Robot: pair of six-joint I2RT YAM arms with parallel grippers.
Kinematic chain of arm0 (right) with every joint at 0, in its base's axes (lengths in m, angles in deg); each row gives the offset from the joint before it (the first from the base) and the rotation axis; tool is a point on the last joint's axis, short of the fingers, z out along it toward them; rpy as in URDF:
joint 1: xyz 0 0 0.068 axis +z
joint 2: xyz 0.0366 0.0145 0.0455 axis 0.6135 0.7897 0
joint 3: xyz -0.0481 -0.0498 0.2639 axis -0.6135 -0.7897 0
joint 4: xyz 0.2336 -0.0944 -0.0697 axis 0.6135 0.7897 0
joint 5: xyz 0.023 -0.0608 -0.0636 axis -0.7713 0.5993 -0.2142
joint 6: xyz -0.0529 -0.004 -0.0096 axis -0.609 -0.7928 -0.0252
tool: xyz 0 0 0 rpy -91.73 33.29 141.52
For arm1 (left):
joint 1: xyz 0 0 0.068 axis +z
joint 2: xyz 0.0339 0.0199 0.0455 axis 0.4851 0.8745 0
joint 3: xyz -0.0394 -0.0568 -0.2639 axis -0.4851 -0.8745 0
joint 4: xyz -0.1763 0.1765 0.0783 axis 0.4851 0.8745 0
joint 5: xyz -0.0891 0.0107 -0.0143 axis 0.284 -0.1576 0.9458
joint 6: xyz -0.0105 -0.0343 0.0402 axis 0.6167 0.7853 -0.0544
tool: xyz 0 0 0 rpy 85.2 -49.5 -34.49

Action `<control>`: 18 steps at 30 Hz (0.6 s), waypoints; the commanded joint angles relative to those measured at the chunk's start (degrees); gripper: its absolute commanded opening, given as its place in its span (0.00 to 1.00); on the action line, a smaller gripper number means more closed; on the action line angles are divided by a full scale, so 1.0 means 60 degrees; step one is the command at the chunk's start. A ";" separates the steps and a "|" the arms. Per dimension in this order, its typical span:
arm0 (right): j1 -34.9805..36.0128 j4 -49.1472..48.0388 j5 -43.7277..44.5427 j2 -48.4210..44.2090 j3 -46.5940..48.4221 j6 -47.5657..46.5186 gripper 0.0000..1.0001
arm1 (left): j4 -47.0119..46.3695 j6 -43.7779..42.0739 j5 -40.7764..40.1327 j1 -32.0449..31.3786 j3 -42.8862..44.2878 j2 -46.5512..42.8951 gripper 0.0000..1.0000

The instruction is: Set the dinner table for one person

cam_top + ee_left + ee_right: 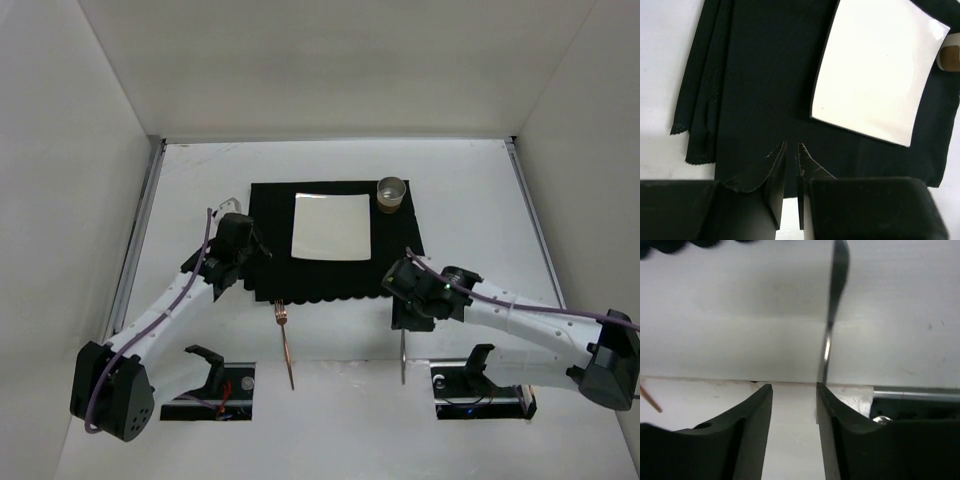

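On the white dinner table (470, 180) lies a black placemat (270, 215) bearing a square white plate (332, 226) and a small cup (390, 193). My left gripper (243, 243) hovers at the mat's left part. In the left wrist view its jaws (791, 148) are almost together over the black placemat (765, 75), whose left edge is folded. I cannot see cloth pinched between them. My right gripper (403, 320) stands open near the mat's front right corner. A silver utensil (832, 315) lies on the table just past its right fingertip (822, 392).
A copper fork (286, 342) lies in front of the mat, pointing at the near edge. The silver utensil (403, 358) reaches the near edge by the right arm's base. Metal rails run along both table sides, with white walls beyond. A small pale part of my left gripper shows left of the mat.
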 commanded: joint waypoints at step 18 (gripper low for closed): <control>0.0325 -0.1493 -0.0578 0.0936 -0.1677 0.1547 0.38 | 0.2959 0.0075 -0.0383 -0.0604 -0.0417 -0.1217 0.16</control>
